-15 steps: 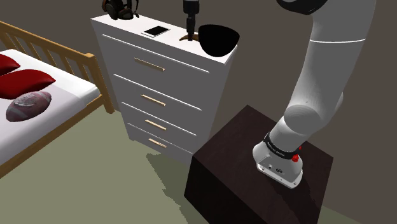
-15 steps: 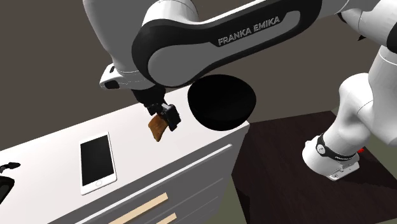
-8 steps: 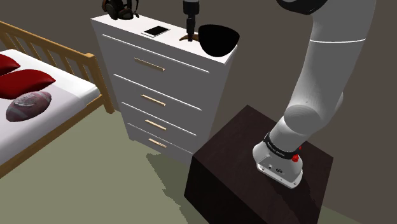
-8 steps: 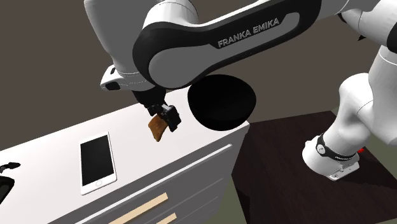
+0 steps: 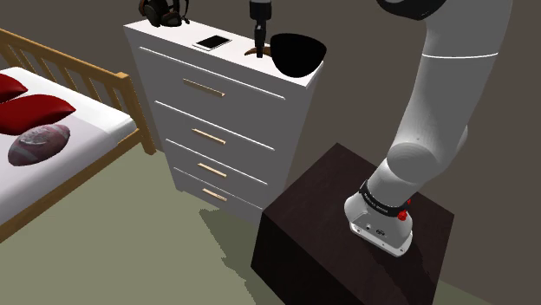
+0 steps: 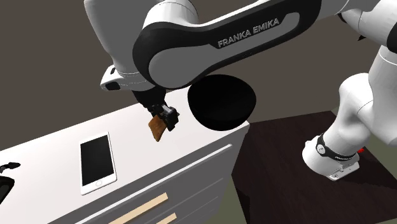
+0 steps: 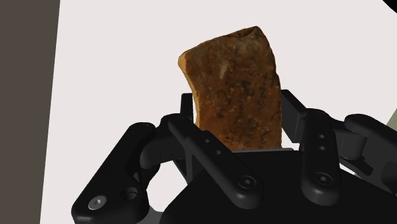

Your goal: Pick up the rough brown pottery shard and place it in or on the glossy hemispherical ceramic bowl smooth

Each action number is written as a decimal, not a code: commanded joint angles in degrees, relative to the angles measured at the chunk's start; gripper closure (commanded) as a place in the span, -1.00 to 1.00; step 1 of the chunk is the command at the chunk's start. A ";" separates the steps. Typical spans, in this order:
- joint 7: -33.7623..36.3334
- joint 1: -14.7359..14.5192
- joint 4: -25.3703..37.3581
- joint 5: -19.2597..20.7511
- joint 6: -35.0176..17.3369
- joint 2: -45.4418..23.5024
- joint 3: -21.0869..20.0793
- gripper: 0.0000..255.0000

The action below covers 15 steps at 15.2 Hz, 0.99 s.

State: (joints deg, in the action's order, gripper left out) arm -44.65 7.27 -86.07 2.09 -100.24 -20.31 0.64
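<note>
Between its 2 black fingers the end effector (image 7: 236,109) pinches the rough brown pottery shard (image 7: 232,83), pressing on the lower part while the broken upper edge stands out past the fingertips. The wrist view shows the shard's mottled, grainy face against the plain white surface behind it.

From the second exterior view, the end effector (image 6: 167,118) points down and the shard (image 6: 156,129) hangs from it over the white surface (image 6: 51,153); whether the lower tip touches the top cannot be told. The glossy black bowl (image 6: 222,102) sits just beside it, toward that view's right, at the corner of the surface. A white-edged phone (image 6: 97,162) with a dark screen lies flat toward that view's left, well apart from the shard.

From the shoulder view the end effector (image 5: 257,39) is a slim black shape with only a sliver of the shard (image 5: 253,53) below it, close against the bowl (image 5: 297,54). That view shows the surface to be the top of a white dresser (image 5: 225,113) with 4 drawer handles, carrying the phone (image 5: 212,42) and a dark object (image 5: 163,12) at the far end. The arm rises from a dark stand (image 5: 329,234) on an olive floor (image 5: 130,251). A wooden bed (image 5: 78,82) with 2 red pillows (image 5: 35,111) stands against the dark wall.
</note>
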 commanded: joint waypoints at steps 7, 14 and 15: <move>-0.13 -0.01 3.51 -0.02 3.73 0.24 0.00 1.00; -0.32 -0.03 9.37 -0.04 9.27 -0.08 0.01 1.00; -0.34 -0.03 10.32 -0.04 10.10 -0.20 0.01 1.00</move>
State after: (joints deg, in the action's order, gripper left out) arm -45.01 7.27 -76.68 2.04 -91.09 -20.52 0.66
